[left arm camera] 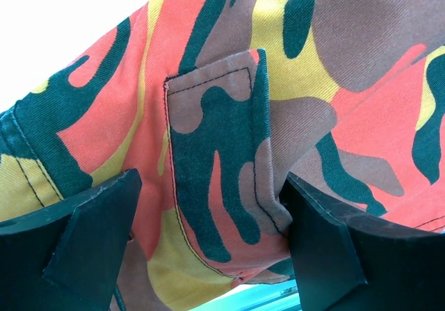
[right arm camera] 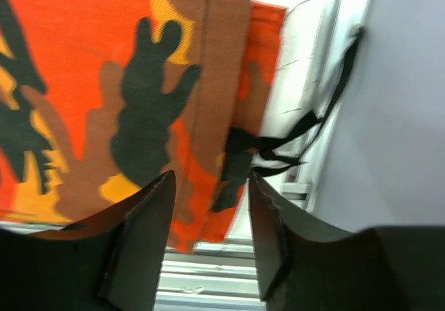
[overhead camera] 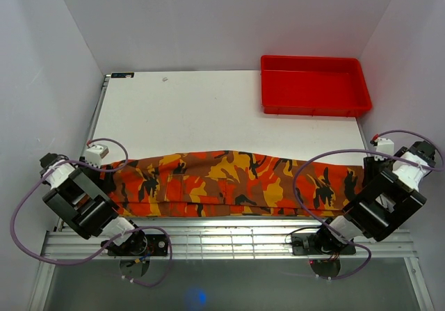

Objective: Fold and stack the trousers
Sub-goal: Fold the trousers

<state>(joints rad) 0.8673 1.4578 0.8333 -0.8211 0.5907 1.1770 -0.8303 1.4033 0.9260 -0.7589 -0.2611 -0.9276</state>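
The camouflage trousers lie folded lengthwise in a long band across the near part of the white table, parallel to its front edge. My left gripper is at their left end. In the left wrist view it is open wide, with a pocket flap of the trousers between the fingers. My right gripper is at their right end. In the right wrist view it is open, straddling the hem edge of the trousers. Black threads hang from that edge.
A red plastic tray stands at the back right of the table. A slatted metal strip runs along the front edge between the arm bases. Grey walls close in on both sides; the right wall is near my right gripper.
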